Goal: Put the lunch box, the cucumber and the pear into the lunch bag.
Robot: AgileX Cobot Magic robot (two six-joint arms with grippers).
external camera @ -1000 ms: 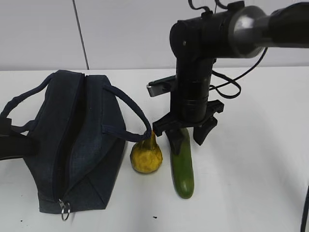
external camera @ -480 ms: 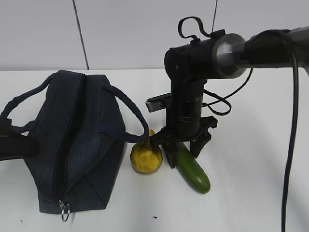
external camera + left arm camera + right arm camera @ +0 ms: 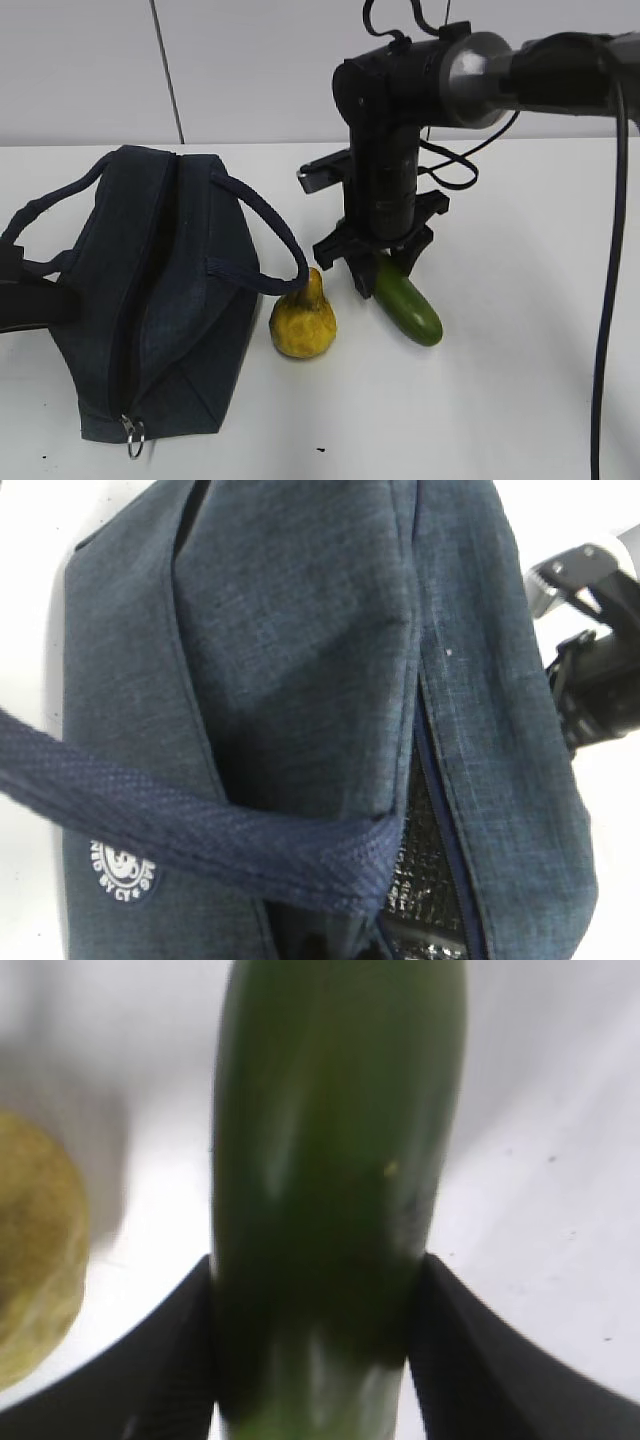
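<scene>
Lunch bag (image 3: 160, 300) on white table (image 3: 520, 400)

A round white logo patch on the lunch bag (image 3: 300, 680) is illegible.

A white bench (image 3: 520, 400) fills the lower part of the exterior view, its surface smooth and faintly glossy. A few tiny dark specks lie on it near the front edge, one (image 3: 320, 450) close to the middle and another far left. Behind the bench rises a pale grey wall (image 3: 260, 70), split by a thin dark vertical seam (image 3: 166, 70) left of centre, with another seam further right.
</scene>
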